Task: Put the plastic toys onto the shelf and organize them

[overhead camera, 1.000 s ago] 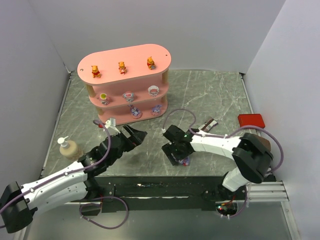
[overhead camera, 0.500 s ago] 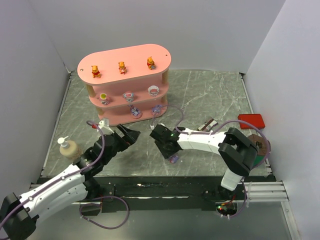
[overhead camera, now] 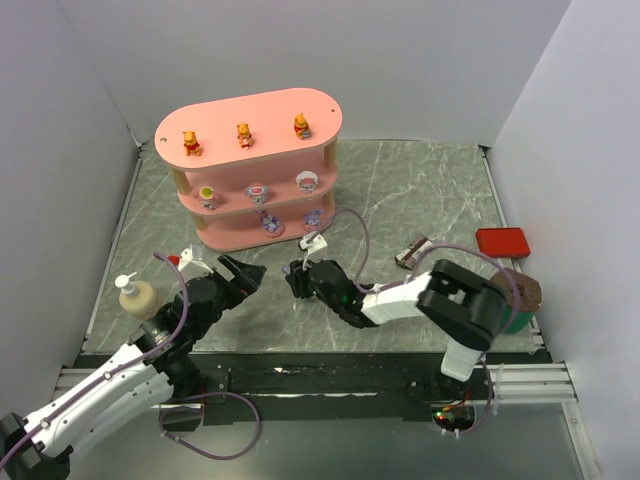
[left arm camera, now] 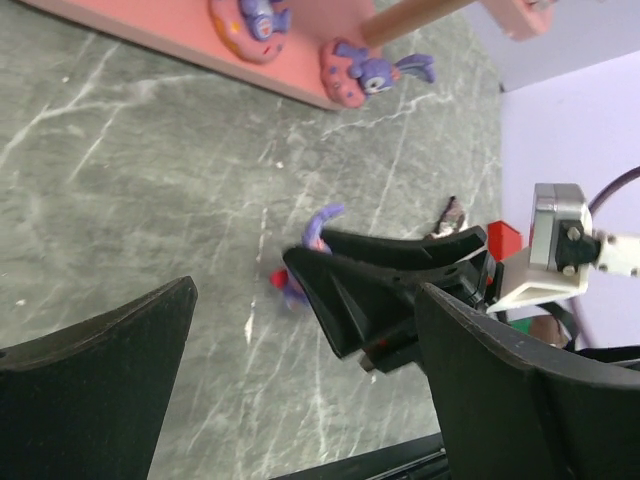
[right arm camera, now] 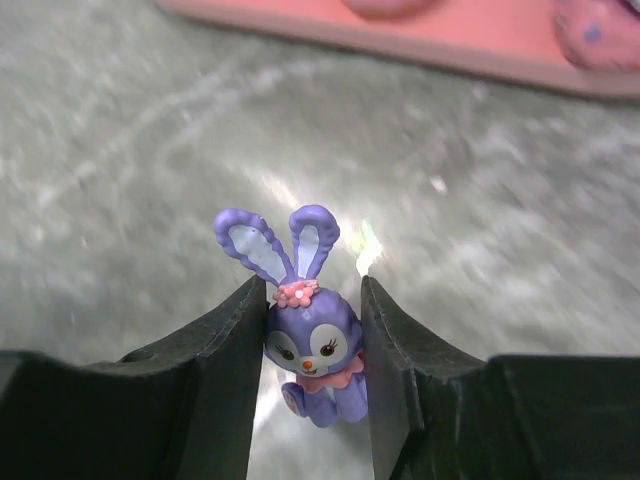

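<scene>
The pink shelf [overhead camera: 270, 112] stands at the back left. Three orange bears [overhead camera: 243, 133] sit on its top tier, one yellow-green and two pink-white round toys [overhead camera: 258, 190] on the middle one, and two purple toys [overhead camera: 313, 217] on the bottom one. My right gripper [overhead camera: 297, 281] hangs low in front of the shelf, shut on a purple bunny toy [right arm camera: 310, 335] that faces the right wrist camera between the fingers [right arm camera: 225, 360]. The shelf's bottom board [right arm camera: 470, 35] lies just ahead. My left gripper [overhead camera: 240, 272] is open and empty to the left, with the bunny [left arm camera: 318, 222] in its view.
A soap pump bottle [overhead camera: 138, 297] stands at the left edge. A brown snack bar [overhead camera: 413, 252] and a red flat box [overhead camera: 502, 241] lie at the right. A brown-and-green object [overhead camera: 520, 295] sits behind the right arm. Grey walls enclose the table.
My right gripper has shut on the purple bunny and carried it left, toward the shelf front. The left arm has drawn back toward the near left, still open.
</scene>
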Controlling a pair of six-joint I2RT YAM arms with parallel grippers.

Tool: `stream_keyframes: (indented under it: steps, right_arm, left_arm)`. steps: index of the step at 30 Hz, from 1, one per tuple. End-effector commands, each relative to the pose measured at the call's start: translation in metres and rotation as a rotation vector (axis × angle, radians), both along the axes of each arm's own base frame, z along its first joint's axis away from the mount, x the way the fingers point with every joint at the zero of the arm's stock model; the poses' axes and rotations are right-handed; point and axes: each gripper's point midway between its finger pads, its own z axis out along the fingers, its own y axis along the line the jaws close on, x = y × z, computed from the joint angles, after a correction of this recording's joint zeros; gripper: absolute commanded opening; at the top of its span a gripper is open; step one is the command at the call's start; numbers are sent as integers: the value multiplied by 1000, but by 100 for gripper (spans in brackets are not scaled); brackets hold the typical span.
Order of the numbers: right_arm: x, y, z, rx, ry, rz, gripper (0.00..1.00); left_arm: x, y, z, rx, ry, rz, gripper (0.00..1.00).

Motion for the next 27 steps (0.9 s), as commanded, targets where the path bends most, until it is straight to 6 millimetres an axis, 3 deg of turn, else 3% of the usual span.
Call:
stream_keyframes:
  steps: [1, 4, 11, 16, 21, 24, 27]
  right_arm:
    - [19, 28, 58, 340, -270, -30, 0]
    - [21, 22, 70, 438, -364, -61, 0]
    - [27, 24, 79, 489, -448, -96, 0]
    - [35, 34, 66, 486, -442, -132, 2]
    - [42, 40, 76, 513, -457, -181, 3]
    - [40, 42, 88, 540, -466, -176, 6]
    - [40, 43, 81, 532, -457, -174, 14]
  left_arm:
    - [2, 4, 4, -1, 1, 27, 96]
    - [3, 3, 1, 1, 6, 25, 96]
    - [5, 1, -4, 16, 15, 20, 97]
    - [6, 1, -2, 29, 12, 21, 96]
    - [7, 4, -1, 49, 14, 26, 96]
    - [8, 5, 1, 57, 12, 30, 96]
    - [9, 3, 2, 56, 10, 22, 96]
